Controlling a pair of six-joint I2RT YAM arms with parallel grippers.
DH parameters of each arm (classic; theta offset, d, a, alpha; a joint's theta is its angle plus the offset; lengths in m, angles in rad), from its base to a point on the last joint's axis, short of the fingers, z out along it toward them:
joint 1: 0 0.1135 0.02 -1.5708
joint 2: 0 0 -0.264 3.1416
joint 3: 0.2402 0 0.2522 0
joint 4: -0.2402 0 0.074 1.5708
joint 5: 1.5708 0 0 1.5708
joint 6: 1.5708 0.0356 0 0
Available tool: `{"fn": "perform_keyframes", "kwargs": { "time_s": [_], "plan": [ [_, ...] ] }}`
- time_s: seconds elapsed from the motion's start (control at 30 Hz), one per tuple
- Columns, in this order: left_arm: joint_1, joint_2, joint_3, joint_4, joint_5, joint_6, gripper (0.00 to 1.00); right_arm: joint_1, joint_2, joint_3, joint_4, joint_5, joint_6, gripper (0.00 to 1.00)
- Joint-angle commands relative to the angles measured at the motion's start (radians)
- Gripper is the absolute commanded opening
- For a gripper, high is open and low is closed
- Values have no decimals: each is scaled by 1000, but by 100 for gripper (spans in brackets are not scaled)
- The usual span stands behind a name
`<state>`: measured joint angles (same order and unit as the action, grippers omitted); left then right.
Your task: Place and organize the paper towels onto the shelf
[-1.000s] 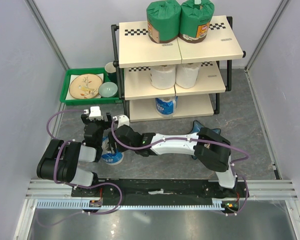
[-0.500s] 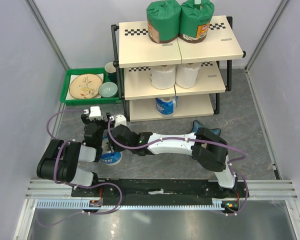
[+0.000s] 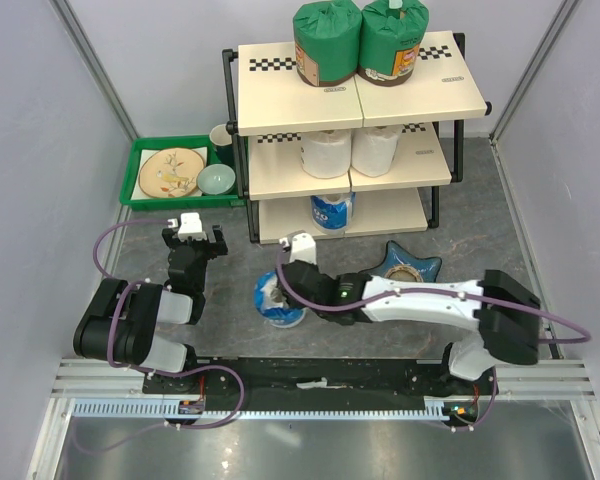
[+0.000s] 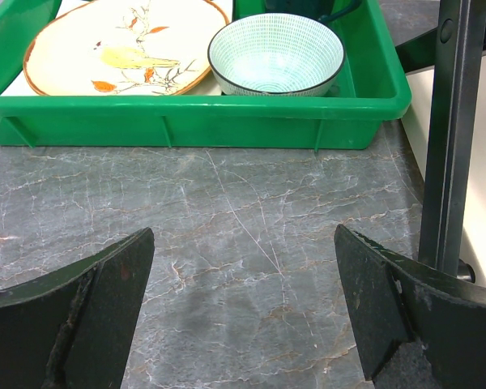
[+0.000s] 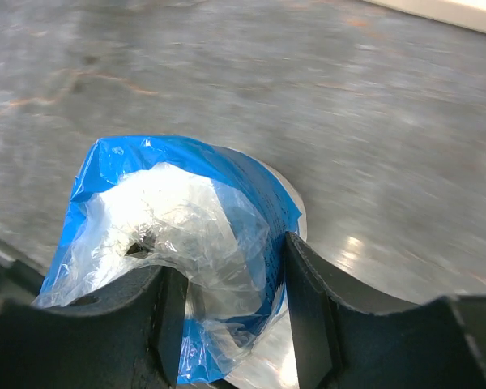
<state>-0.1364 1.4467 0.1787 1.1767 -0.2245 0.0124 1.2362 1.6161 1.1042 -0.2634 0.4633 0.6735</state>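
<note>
Your right gripper [image 3: 276, 291] is clamped on the bunched wrap atop the last blue-and-white roll [image 5: 158, 203], out on the table in front of the shelf [image 3: 390, 212]; the left gripper [image 4: 243, 308] hangs wide open and empty by the green tray [image 4: 194, 113]. You're in the carry step, I'd say: next, swing the roll onto the bottom tier beside its blue twin [image 3: 331, 211], low enough to clear the middle board

One roll [image 3: 280, 316] sits before the shelf [image 3: 280, 108] (tray [image 3: 132, 172] by the shelf's left side).
</note>
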Motion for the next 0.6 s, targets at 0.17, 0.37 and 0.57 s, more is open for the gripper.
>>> {"fn": "perform_keyframes", "kwargs": {
  "time_s": [0.17, 0.37, 0.57],
  "plan": [
    [6, 4, 16, 43, 4, 9, 99, -220, -453, -285, -8, 135, 103, 15],
    [6, 3, 16, 43, 4, 8, 99, -406, -548, -305, -5, 103, 28, 15],
    [6, 1, 16, 43, 4, 8, 99, -590, -533, -303, 32, 34, -2, 14]
  ]
}}
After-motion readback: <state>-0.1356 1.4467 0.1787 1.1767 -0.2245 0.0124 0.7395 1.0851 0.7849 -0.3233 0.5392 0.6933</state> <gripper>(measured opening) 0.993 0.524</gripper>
